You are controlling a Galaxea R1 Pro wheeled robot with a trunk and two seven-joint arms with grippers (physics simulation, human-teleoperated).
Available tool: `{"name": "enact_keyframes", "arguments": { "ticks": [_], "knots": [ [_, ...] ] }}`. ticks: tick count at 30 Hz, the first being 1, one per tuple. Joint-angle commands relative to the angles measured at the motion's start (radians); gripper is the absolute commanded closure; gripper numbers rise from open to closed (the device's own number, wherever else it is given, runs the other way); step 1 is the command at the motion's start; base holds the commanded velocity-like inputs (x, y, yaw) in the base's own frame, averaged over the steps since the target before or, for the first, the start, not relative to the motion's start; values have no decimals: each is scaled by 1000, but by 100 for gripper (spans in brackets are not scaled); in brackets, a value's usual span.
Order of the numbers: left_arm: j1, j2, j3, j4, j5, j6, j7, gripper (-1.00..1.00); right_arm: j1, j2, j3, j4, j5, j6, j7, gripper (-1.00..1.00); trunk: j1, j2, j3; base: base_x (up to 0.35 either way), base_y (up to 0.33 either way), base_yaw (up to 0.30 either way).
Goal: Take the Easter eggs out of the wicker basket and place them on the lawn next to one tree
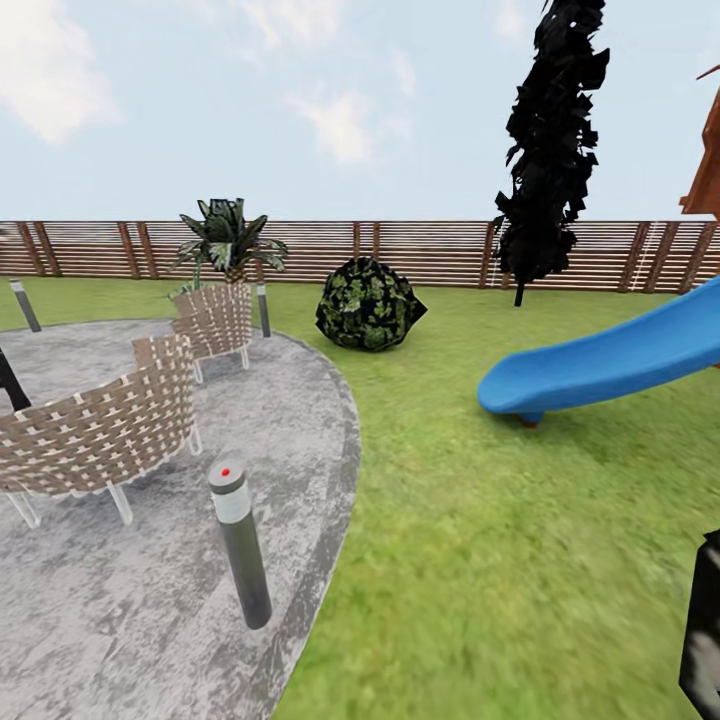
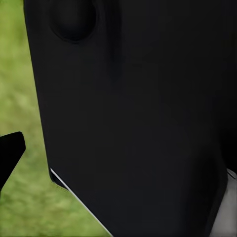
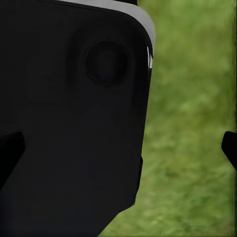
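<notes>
Neither pair of jaws can be read as wide or narrow: each wrist camera catches only dark finger slivers at the frame edges against a black robot body panel.

Head view: the lawn [image 1: 480, 560] fills the lower right and runs back to a brown slatted fence [image 1: 420, 250] across the middle of the frame. At the left lies a grey paved patio [image 1: 120, 600] with two woven chairs [image 1: 100, 430] and a short bollard light [image 1: 240, 545] at lower centre. A round dark shrub [image 1: 368, 304] sits mid-frame, a small palm [image 1: 228, 240] stands behind the chairs, a dark columnar conifer [image 1: 552, 140] rises at upper right, and a blue slide [image 1: 600, 365] comes in from the right edge. A dark shrub's edge shows at the lower right corner. No basket or eggs can be found here, so the robot looks to be on its way.

Left wrist view: a black panel covers most of the frame; blurred grass [image 2: 19, 98] shows along the left edge, with a dark fingertip [image 2: 10, 153] at lower left.

Right wrist view: the black panel takes the left half, grass [image 3: 192, 123] the right, with finger tips [image 3: 229, 148] at both edges.

The risks, as I judge them: driving on could clip the bollard or the slide.
</notes>
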Motion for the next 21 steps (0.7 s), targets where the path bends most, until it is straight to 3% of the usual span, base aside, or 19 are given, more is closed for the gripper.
{"name": "enact_keyframes", "arguments": {
  "ticks": [1, 21],
  "knots": [
    [1, 0, 0, -2, -1, -1, 1, -100, -1, 0, 0, 2, 7, 0, 0, -100, 1, 0, -1, 329, -104, 0],
    [1, -1, 0, -2, 0, 0, 1, -100, -1, 0, 0, 2, 7, 0, 0, -100, 1, 0, -1, 329, -116, 0]
  ]
}}
